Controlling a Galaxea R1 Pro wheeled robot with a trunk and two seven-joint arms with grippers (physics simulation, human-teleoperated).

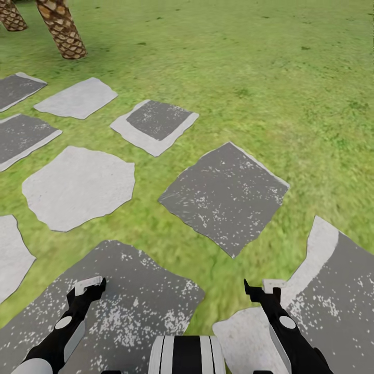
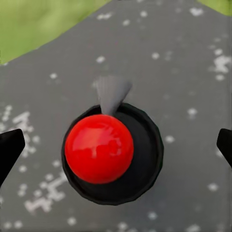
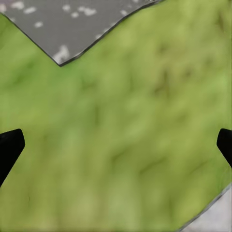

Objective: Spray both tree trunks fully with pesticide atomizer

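Note:
The pesticide atomizer [image 2: 108, 154] stands on a dark speckled paving slab [image 2: 183, 58]. Seen from above in the left wrist view, it has a shiny red round top on a black round body, with a grey nozzle [image 2: 112, 94] sticking out. My left gripper [image 2: 116, 150] is open right above it, one black fingertip [image 2: 9, 147] on each side and well apart from it. In the head view the left gripper [image 1: 87, 288] hovers over the near slab. My right gripper [image 1: 262, 291] is open over grass [image 3: 125, 135], holding nothing. The garden lawn [image 1: 259, 78] stretches ahead. The trees' trunks are in view at the far left.
Grey and pale stone slabs [image 1: 226, 195] lie scattered in the grass ahead and to the left. Two diamond-scaled palm trunks [image 1: 62, 28] stand at the far left. Open lawn lies to the right and ahead.

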